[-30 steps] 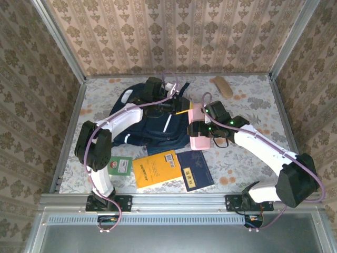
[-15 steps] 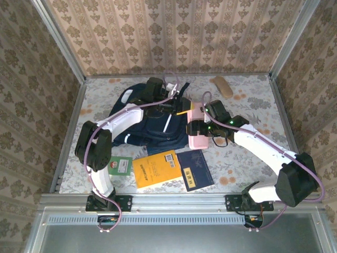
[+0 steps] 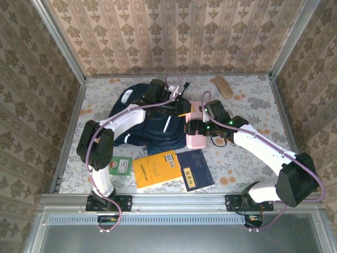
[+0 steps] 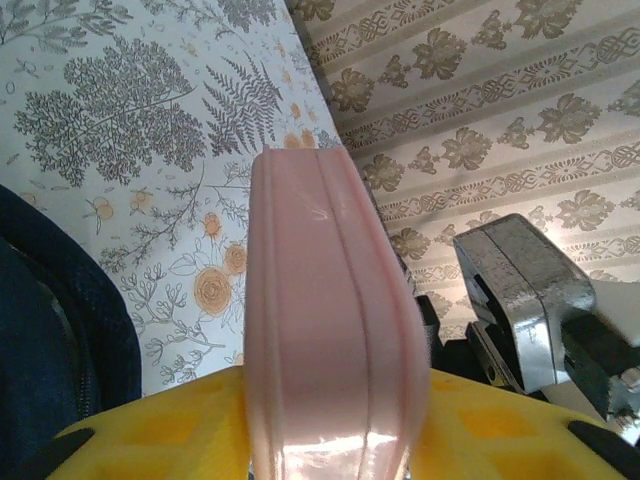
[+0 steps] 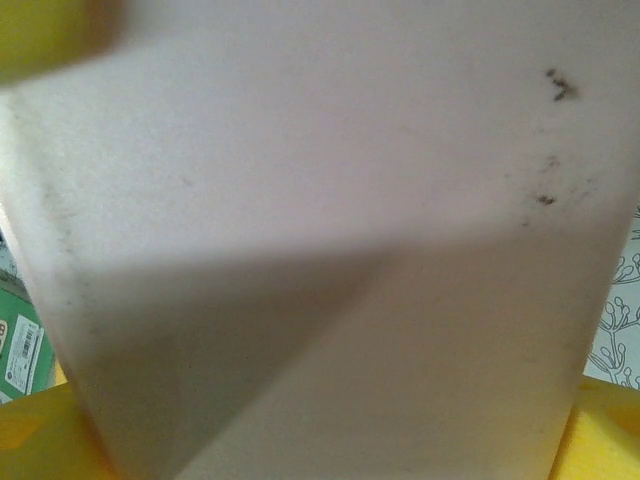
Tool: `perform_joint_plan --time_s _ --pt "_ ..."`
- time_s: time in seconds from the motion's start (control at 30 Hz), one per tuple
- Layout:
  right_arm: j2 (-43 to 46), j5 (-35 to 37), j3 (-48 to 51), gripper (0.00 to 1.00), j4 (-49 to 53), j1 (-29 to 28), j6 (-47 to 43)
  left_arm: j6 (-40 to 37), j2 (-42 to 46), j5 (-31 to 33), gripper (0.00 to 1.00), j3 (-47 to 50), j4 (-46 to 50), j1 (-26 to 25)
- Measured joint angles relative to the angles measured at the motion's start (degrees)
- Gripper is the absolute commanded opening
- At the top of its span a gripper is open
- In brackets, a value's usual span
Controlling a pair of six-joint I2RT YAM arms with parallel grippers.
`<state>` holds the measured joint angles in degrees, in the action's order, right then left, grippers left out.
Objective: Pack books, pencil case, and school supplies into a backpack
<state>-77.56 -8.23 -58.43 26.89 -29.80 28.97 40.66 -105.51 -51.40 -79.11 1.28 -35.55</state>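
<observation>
While left end effector (image 4: 330, 445) and right end effector (image 5: 320, 440) pinch pink case (image 4: 330, 300) — patterned table (image 3: 253, 105) spreads rightward.

Seen from the right wrist, the pale pink case (image 5: 320, 240) is a close blur, cut off top and bottom. From above, the left arm (image 3: 126, 113) covers part of the backpack (image 3: 152, 134). The left tool (image 3: 185, 110) actually pinches the pale pink case.

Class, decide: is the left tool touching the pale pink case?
Touching. In the left wrist view the pink case sits between the left tool's yellow fingers, flush against both, no gap.
</observation>
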Motion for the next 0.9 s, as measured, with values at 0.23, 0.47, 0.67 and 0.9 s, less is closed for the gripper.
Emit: perform_joint_plan --time_s 0.23,0.47,0.67,0.9 --pt "0.00 1.03 -0.02 0.95 0.48 -0.11 0.17 -0.83 -0.22 0.37 0.15 0.00 0.17 -0.02" --pt "2.21 3.17 -0.02 1.00 0.22 -0.37 -0.11 1.44 -0.24 -1.38 0.12 1.14 -2.56 0.11" --pt "8.96 4.76 2.51 1.00 -3.13 0.44 2.43 6.01 -0.33 -2.56 0.12 3.37 -7.52 1.70" --pt "19.39 -1.27 13.86 0.97 -13.33 11.47 12.79 14.73 -0.63 -2.69 0.12 6.58 -16.94 4.22"
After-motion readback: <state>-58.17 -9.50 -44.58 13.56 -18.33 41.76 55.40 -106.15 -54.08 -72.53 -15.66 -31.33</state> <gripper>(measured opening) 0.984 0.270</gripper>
